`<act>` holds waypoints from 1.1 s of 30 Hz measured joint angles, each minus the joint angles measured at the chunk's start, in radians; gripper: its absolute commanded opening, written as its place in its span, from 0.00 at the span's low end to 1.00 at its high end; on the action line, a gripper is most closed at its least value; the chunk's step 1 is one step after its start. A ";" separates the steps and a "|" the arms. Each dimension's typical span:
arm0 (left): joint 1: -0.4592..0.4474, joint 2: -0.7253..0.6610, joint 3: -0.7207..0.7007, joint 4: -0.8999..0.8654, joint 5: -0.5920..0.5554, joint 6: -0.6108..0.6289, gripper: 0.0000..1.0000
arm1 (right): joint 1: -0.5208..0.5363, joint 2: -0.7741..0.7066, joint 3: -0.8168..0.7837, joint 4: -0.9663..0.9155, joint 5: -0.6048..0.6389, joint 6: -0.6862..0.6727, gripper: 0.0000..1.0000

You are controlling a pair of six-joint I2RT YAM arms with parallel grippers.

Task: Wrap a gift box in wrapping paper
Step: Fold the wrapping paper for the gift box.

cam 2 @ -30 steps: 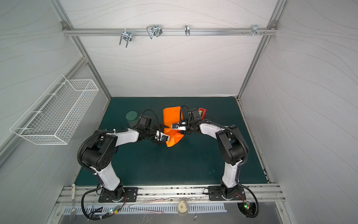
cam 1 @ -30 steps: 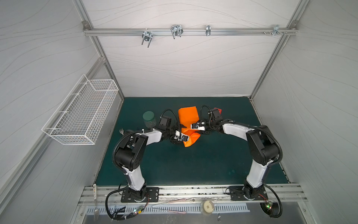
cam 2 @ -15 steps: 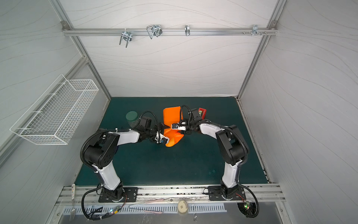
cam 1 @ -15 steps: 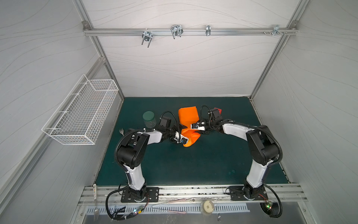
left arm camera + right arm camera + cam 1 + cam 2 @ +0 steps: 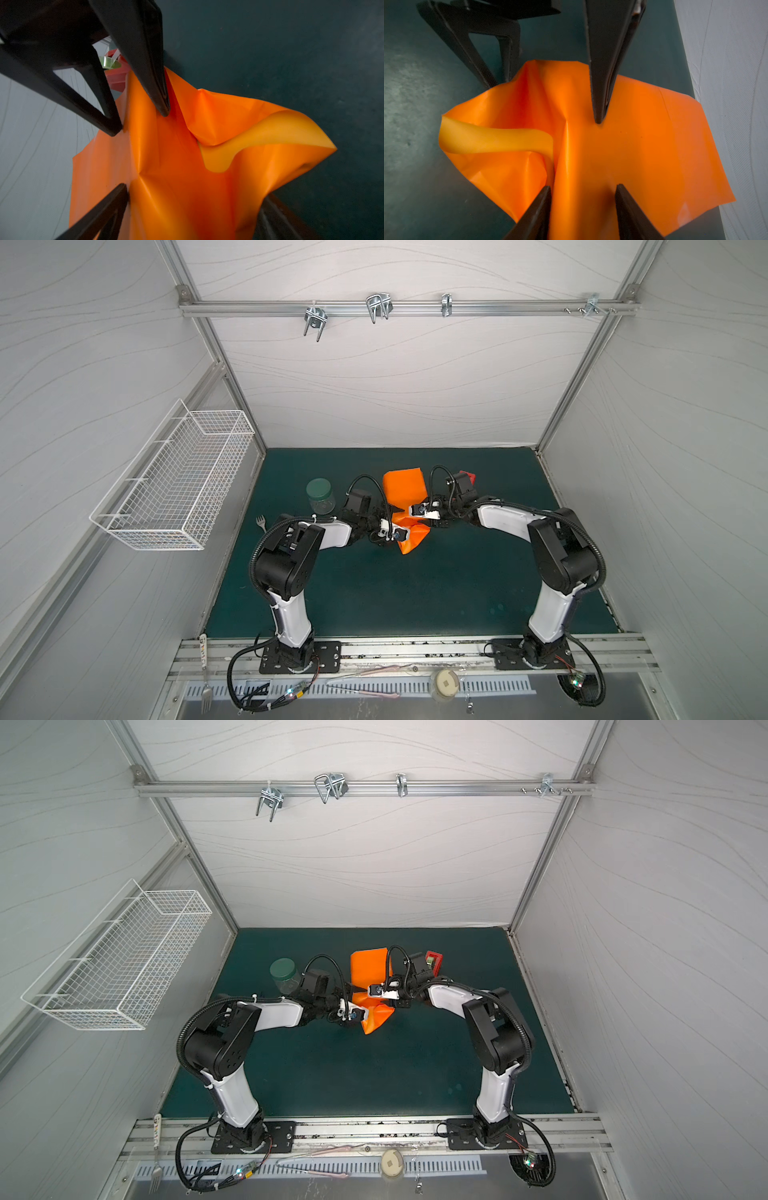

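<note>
Your wrapping paper [image 5: 404,491] sits bunched toward the rear edge of the table [image 5: 374,593], gift box hidden, likely underneath. Left gripper [image 5: 196,191] is splayed wide astride it for creasing; right gripper [image 5: 582,186] is half-spread, pinning, grip unclear.

Pretty much twin arms here. The left arm [image 5: 286,560] and right arm [image 5: 557,556] both have chunky black joint housings, dotted with small screw holes, and glossy white shells on the links between them. Each one stands on a flat black base plate [image 5: 300,657] with silver bolts. A ribbed black cable hose [image 5: 598,556] loops along the outside of each arm. There's a small white camera bracket [image 5: 424,512] at each wrist. The left claw [image 5: 195,193] and right claw [image 5: 583,187] are matte black, with pointy tapered fingers and triangular cut-outs.
</note>
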 measured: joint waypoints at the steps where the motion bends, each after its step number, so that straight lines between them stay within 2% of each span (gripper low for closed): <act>1: -0.003 0.002 0.000 0.006 -0.005 -0.014 0.94 | 0.000 0.000 0.000 0.000 0.000 0.000 0.51; 17: -0.028 0.053 0.007 0.153 -0.110 -0.128 0.86 | -0.003 -0.010 -0.022 0.027 -0.007 0.000 0.50; 28: -0.044 0.104 -0.003 0.281 -0.178 -0.044 0.90 | -0.021 -0.043 -0.043 -0.004 -0.045 0.034 0.57; 33: -0.048 0.111 -0.019 0.318 -0.195 -0.011 0.95 | -0.028 -0.066 -0.062 -0.020 -0.060 0.053 0.58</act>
